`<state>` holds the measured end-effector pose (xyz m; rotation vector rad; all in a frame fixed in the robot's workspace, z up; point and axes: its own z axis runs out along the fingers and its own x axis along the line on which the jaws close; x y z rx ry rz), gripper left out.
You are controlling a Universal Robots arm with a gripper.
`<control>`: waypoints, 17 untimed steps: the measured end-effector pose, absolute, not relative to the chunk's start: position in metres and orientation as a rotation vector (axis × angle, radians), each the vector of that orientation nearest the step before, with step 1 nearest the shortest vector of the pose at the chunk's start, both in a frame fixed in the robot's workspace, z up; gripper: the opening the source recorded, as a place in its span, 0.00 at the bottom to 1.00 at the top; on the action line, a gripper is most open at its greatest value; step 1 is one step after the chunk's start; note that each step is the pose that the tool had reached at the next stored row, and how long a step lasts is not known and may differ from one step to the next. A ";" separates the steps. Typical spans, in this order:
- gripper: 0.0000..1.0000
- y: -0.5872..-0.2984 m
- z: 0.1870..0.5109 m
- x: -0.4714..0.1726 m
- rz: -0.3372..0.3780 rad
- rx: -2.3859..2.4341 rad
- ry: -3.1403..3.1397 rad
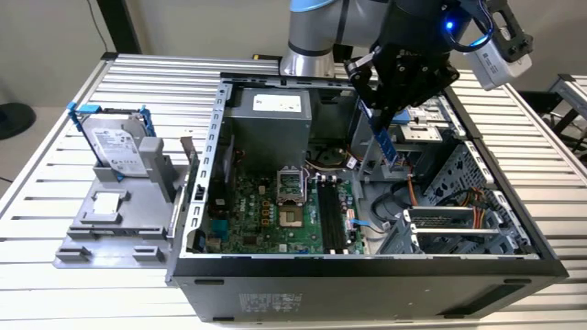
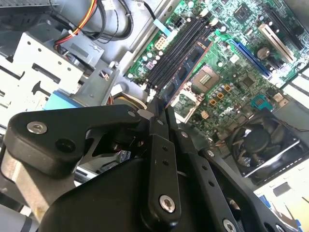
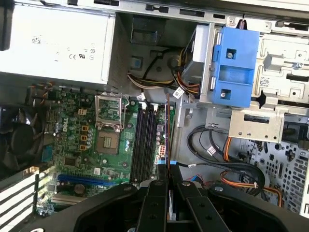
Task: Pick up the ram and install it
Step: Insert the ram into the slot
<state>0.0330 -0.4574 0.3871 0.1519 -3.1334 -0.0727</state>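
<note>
One robot arm works over one open computer case (image 1: 367, 275) lying on its side on a slatted metal table (image 1: 46, 295). Beyond the case's wall on the exterior view's left, one grey fixture (image 1: 101, 227) holds one silver-labelled hard drive (image 1: 117, 144) in a blue frame, propped on edge. Inside the case, along its far wall, sits one grey power supply (image 1: 275, 117). In front of that lies one green motherboard with one processor socket (image 1: 289, 185) and a bank of long black memory slots (image 1: 332, 213) set side by side; their exact count is hard to tell, and they look unfilled. Towards the case's side on the exterior view's right stand metal drive cages with loose cables beside them. The case's upward face is open, so the space above the slots is bounded by the power supply on one side and the cages and cables on the other. The single gripper (image 1: 379, 117) hangs above the case, its two fingers clamped on the ram (image 1: 389, 148), one slim blue strip. The ram's long axis is roughly level, with its upper edge in the fingers and its lower edge facing down into the case, above the board and not seated. In the first wrist view the ram (image 3: 167, 130) shows edge-on from the gripper (image 3: 168, 171), parallel to the slots and just beside them. In the second wrist view the ram (image 2: 189, 70) reaches out from the gripper (image 2: 161, 113) over the board.
</note>
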 end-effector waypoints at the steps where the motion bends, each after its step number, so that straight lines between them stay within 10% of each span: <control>1: 0.00 -0.457 0.387 0.033 -0.073 0.152 -3.133; 17: 0.00 -0.457 0.361 0.033 -0.073 0.098 -3.136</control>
